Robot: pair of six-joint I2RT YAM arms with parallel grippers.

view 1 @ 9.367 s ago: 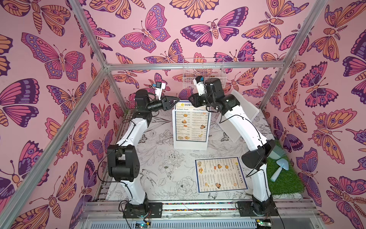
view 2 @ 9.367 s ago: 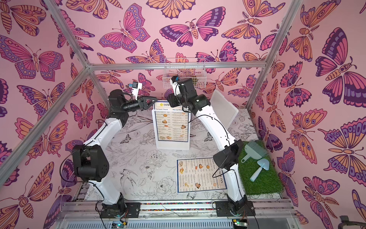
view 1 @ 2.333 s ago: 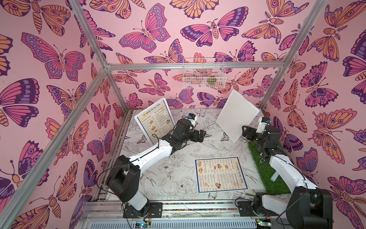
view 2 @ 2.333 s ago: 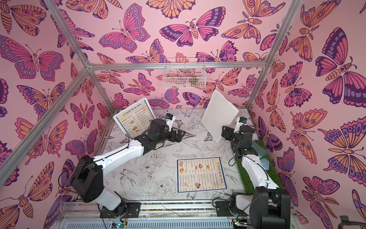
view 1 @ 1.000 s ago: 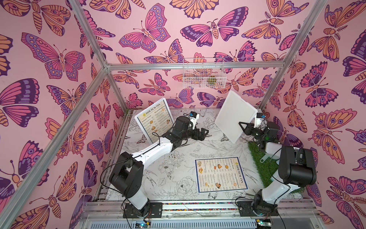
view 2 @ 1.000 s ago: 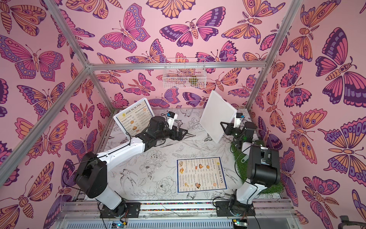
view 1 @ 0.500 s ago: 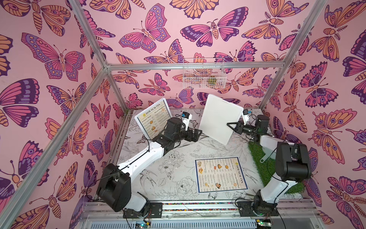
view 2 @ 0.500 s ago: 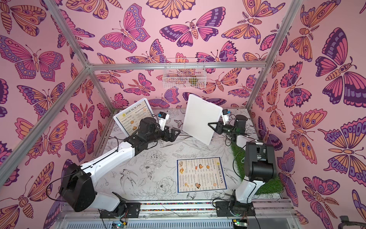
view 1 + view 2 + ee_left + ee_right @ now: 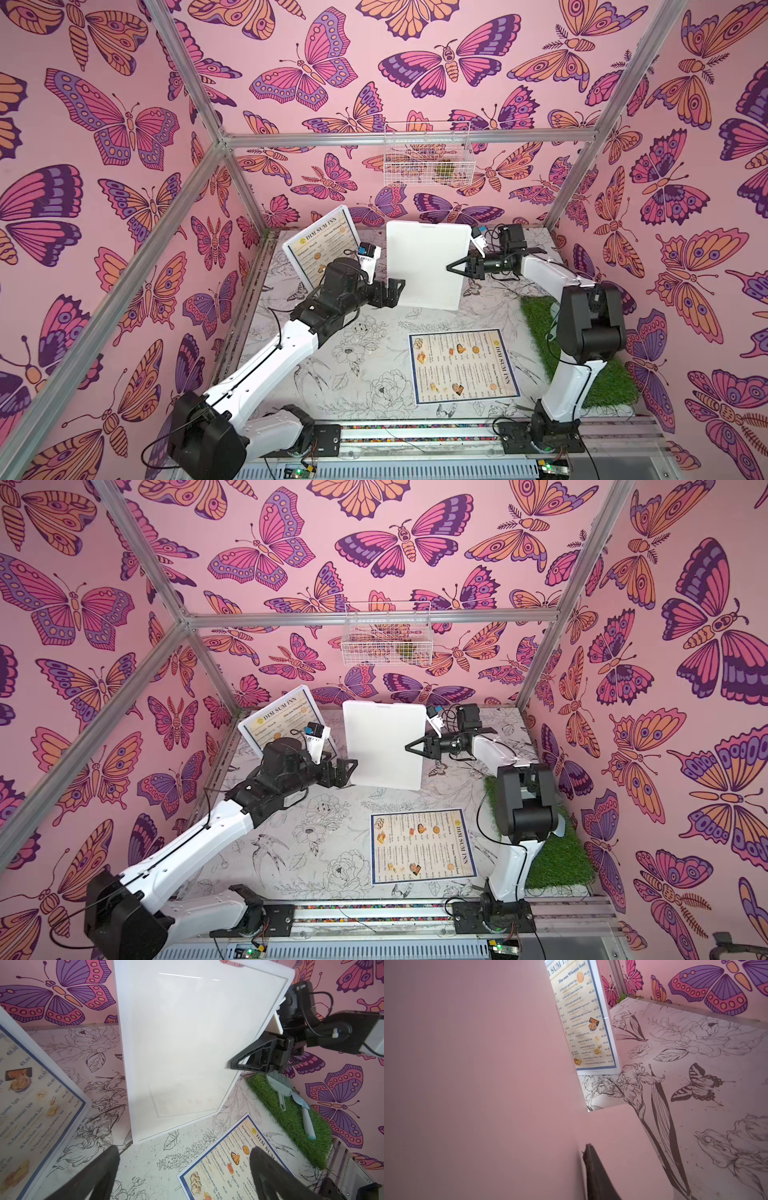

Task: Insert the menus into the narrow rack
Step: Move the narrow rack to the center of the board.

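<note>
Looking down in both top views, I have the right gripper [image 9: 451, 268] pinched narrow onto the side edge of a white board [image 9: 419, 266], which stands upright with its blank face towards the camera. In the right wrist view one finger [image 9: 593, 1167] lies flat against the panel. Whether the board's lower edge touches the table [image 9: 353, 374] I cannot tell.

My left gripper [image 9: 394, 293] is spread to its full width and grips nothing. Its tips sit just beside the board's lower corner, on the side opposite the right jaws. In the left wrist view that corner hangs just ahead of the gap between the two fingers [image 9: 108, 1163].

Both menus are clear of the jaws. The leaning menu [image 9: 320, 245] stands tilted in the back corner, behind the left gripper's wrist, with the board between it and the right jaws. The flat menu [image 9: 461, 365] lies printed side up on the table, nearer me than either set of jaws, just beside a green turf mat [image 9: 615, 382]. The wire rack [image 9: 428, 160] hangs on the back rail, high above both sets of jaws
</note>
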